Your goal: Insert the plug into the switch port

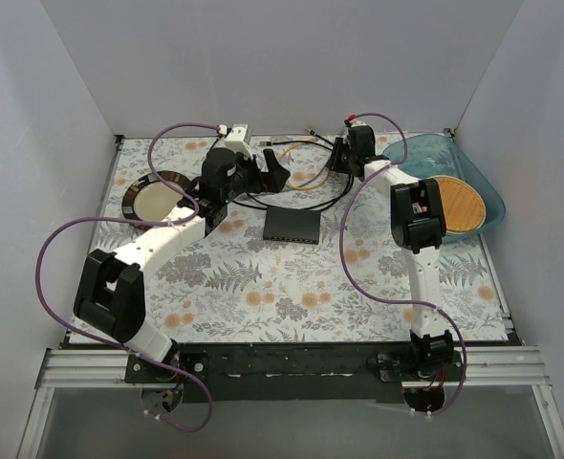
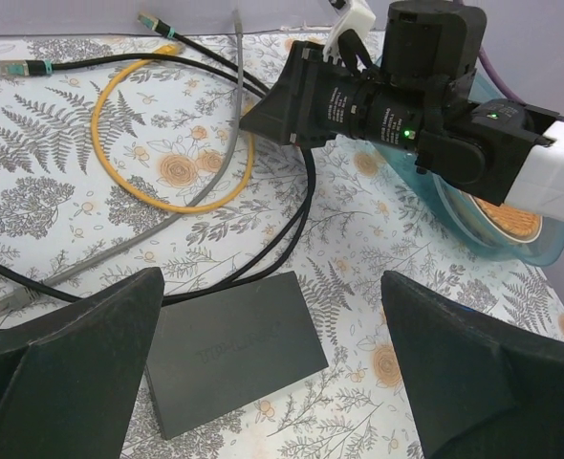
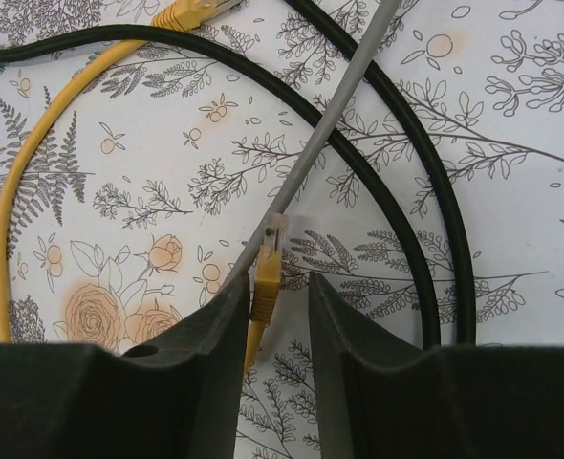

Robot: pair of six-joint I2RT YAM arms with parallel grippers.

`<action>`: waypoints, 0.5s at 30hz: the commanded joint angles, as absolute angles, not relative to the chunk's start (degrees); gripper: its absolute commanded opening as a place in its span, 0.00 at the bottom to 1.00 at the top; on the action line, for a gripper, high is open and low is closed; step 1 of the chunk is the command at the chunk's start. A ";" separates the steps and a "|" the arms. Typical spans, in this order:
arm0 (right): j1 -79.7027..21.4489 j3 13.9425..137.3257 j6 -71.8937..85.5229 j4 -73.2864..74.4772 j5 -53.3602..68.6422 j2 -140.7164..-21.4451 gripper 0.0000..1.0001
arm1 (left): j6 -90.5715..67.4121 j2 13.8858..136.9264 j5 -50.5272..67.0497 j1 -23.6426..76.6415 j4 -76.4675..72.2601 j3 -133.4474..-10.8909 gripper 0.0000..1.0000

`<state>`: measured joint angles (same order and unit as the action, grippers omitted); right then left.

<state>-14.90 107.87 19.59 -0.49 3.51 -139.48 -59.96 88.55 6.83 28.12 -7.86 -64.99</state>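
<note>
The switch [image 1: 292,225], a flat matte-black box, lies on the floral mat; in the left wrist view [image 2: 229,349] its top face shows and its sockets are hidden. My left gripper [image 1: 266,176] hovers just behind it, open and empty, with the fingers wide apart [image 2: 272,282]. My right gripper [image 1: 342,155] is low over the cables at the back. Its fingers stand narrowly apart [image 3: 279,287] around the yellow plug [image 3: 268,273], which rests against the left finger, with a gap to the right finger. The yellow cable [image 2: 167,201] loops on the mat.
A grey cable [image 3: 330,124] and black cables [image 3: 358,163] cross the mat around the plug. A round dark-rimmed plate [image 1: 156,196] sits at the back left. A teal tray [image 1: 473,177] with an orange disc [image 1: 459,206] stands at the back right. White walls enclose the mat.
</note>
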 commanded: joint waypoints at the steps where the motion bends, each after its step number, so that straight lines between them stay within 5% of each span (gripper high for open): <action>1: -14.68 110.65 20.65 -1.05 4.57 -141.24 0.32 | -58.80 82.97 5.80 27.86 -10.11 -63.64 0.98; 7: -14.76 112.59 20.48 -0.96 8.16 -139.40 0.04 | -58.80 81.30 5.19 27.86 -9.58 -63.37 0.98; 15: -14.68 109.33 20.30 -4.40 11.42 -121.76 0.01 | -58.89 77.61 1.41 27.86 -6.94 -61.45 0.98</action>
